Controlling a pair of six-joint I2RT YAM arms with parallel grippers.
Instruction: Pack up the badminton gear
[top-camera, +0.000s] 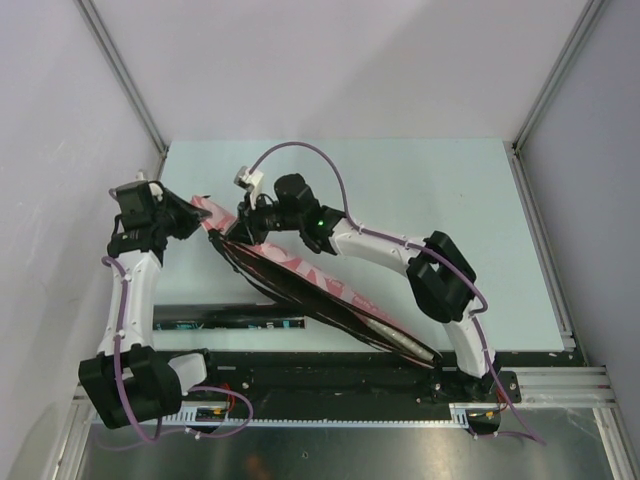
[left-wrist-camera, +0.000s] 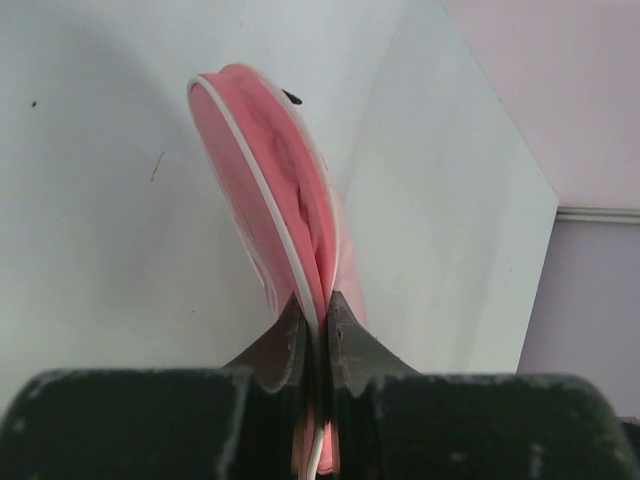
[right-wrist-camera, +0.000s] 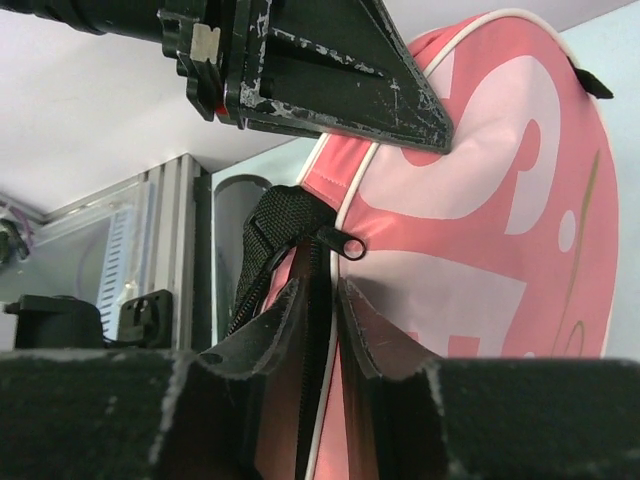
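The pink racket-shaped bag (top-camera: 320, 290) lies slanting across the table, its round head at the far left and its narrow end by the right arm's base. My left gripper (left-wrist-camera: 315, 300) is shut on the white-piped rim of the bag's head (left-wrist-camera: 270, 170). My right gripper (right-wrist-camera: 322, 285) stands a little way along the same rim, jaws slightly parted around the black zipper edge, just below the zipper pull (right-wrist-camera: 350, 245). White lettering shows on the bag's face (right-wrist-camera: 480, 200). A long black tube (top-camera: 230, 323) lies along the near edge of the table, left of the bag.
The pale green table (top-camera: 420, 180) is walled at the back and on both sides by white panels. Aluminium rails (top-camera: 545, 90) run up the corners. The black base strip (top-camera: 330, 380) carries both arms. The left gripper's finger (right-wrist-camera: 340, 80) hangs close above my right gripper.
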